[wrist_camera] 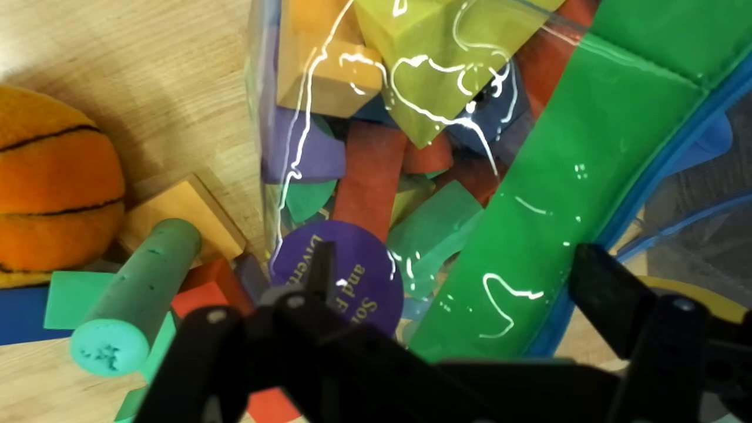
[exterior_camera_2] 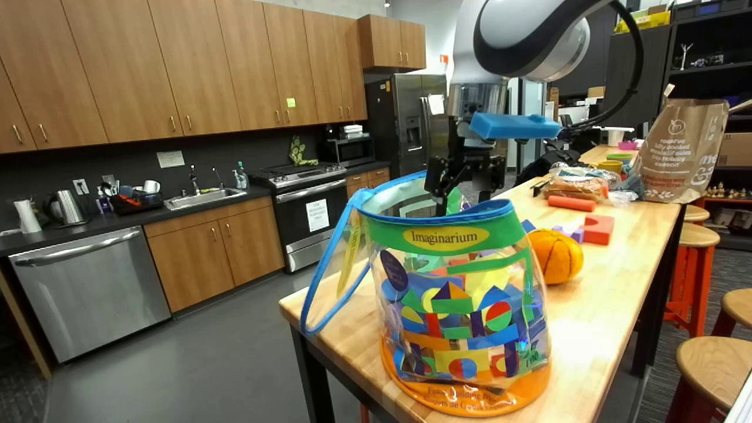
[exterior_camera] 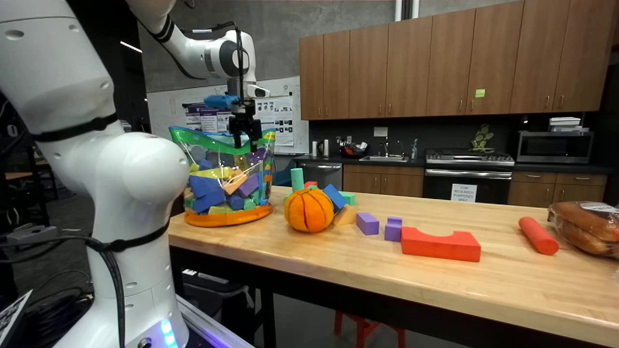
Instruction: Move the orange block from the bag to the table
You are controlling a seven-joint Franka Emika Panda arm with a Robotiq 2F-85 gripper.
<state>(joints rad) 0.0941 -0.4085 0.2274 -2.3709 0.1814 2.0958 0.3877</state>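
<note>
Wrist view: the gripper (wrist_camera: 455, 261), jaws apart, seems astride the rim of the bag (wrist_camera: 540, 194), which stands on the table (wrist_camera: 188, 47), an orange block (wrist_camera: 335, 85) inside.

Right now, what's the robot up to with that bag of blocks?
A robot gripper hangs at the rim of the clear toy bag, jaws apart, with no block in its grasp; whether it touches the rim, I can't tell. The job is orange block to table. A light orange block shows through the bag's clear side, not yet out. On the table sit an orange ball, a red block and other loose blocks.
</note>
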